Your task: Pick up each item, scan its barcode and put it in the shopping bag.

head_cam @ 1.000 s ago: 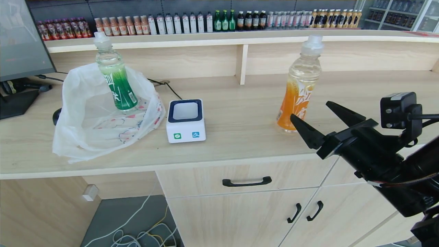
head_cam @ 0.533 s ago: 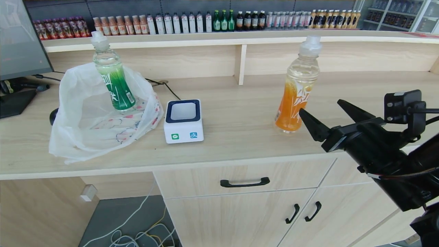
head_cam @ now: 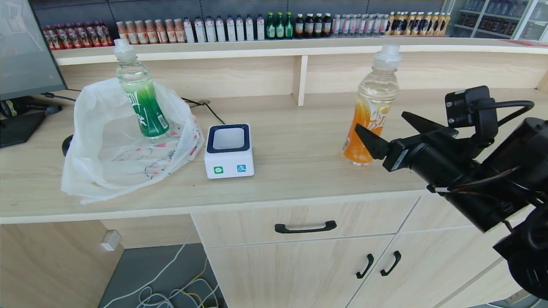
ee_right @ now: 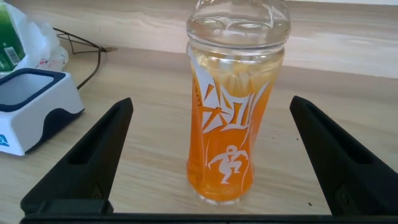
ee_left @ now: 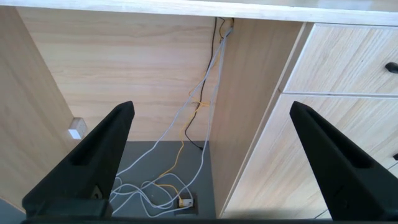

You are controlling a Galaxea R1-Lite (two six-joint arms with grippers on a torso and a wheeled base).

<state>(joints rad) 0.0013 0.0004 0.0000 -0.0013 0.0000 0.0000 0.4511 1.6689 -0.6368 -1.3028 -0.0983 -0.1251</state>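
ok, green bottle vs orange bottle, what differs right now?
The green bottle stands inside the shopping bag; the orange bottle stands on the bare counter. The open right gripper faces the orange bottle; the green bottle stands far from it. Both are upright, white-capped and the same shape.

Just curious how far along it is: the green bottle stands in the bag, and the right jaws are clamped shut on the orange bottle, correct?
Not clamped: the right wrist view shows the right jaws open, not touching the orange bottle. The green bottle does stand in the bag.
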